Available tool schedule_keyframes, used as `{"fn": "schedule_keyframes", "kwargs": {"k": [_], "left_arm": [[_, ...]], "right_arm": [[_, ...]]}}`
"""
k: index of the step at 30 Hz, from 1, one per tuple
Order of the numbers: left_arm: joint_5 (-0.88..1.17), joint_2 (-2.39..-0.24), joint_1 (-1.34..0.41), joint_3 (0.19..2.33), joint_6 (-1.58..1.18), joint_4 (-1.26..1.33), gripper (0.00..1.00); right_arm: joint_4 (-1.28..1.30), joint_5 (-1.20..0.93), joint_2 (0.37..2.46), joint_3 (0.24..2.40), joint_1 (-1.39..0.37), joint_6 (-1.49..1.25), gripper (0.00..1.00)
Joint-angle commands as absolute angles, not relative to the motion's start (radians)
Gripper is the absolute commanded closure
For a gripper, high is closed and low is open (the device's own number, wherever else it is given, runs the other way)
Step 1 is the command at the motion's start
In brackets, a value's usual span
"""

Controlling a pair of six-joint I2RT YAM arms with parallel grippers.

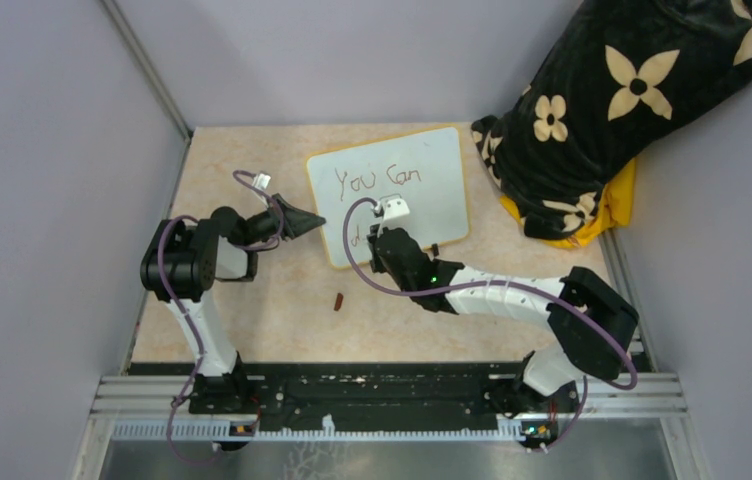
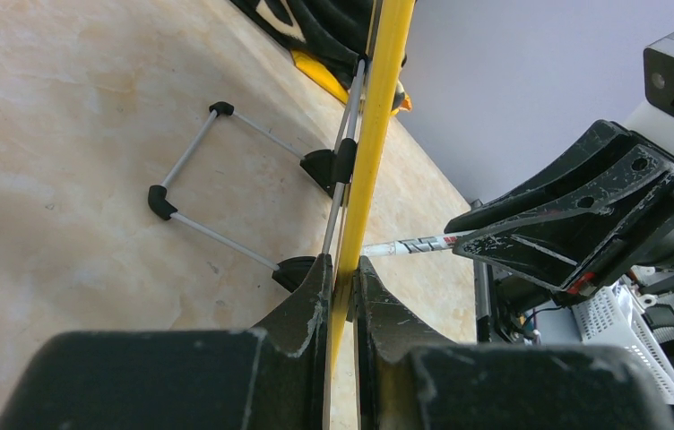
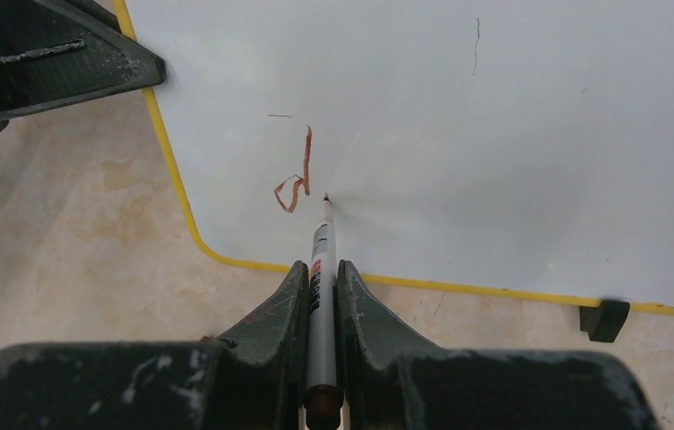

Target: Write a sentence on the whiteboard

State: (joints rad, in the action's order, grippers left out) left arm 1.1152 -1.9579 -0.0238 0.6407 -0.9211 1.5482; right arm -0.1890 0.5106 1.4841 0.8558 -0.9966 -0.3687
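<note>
The whiteboard [image 1: 430, 200] stands tilted at the back of the table, and the sentence [image 1: 379, 180] reads "You Can" on its upper line. Below it a single reddish "d" [image 3: 296, 184] starts a second line. My right gripper [image 3: 320, 273] is shut on a silver marker [image 3: 321, 246], whose tip touches the board just right of the "d". My left gripper [image 2: 344, 269] is shut on the whiteboard's yellow frame [image 2: 376, 116] at its left edge. Behind the board, its wire stand [image 2: 199, 179] rests on the table.
A black cloth with cream flowers [image 1: 612, 100] over something yellow [image 1: 607, 215] fills the back right corner. A small reddish marker cap [image 1: 339, 300] lies on the table in front of the board. Grey walls close in the left, back and right.
</note>
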Motion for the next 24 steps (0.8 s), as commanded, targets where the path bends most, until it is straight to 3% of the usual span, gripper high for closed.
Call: {"fn": "schedule_keyframes", "kwargs": {"k": [1,24], "left_arm": [[1.141,-1.983,-0.044,0.63,-0.917,1.776,1.0],[1.145,-1.983,-0.047,0.629,-0.913,1.771,1.0]], "right_arm": [[-0.192,0.528,1.478,0.844,-0.983,-0.381,1.0],[-0.175,0.563,1.446,0.869,-0.925,-0.364,1.0]]}}
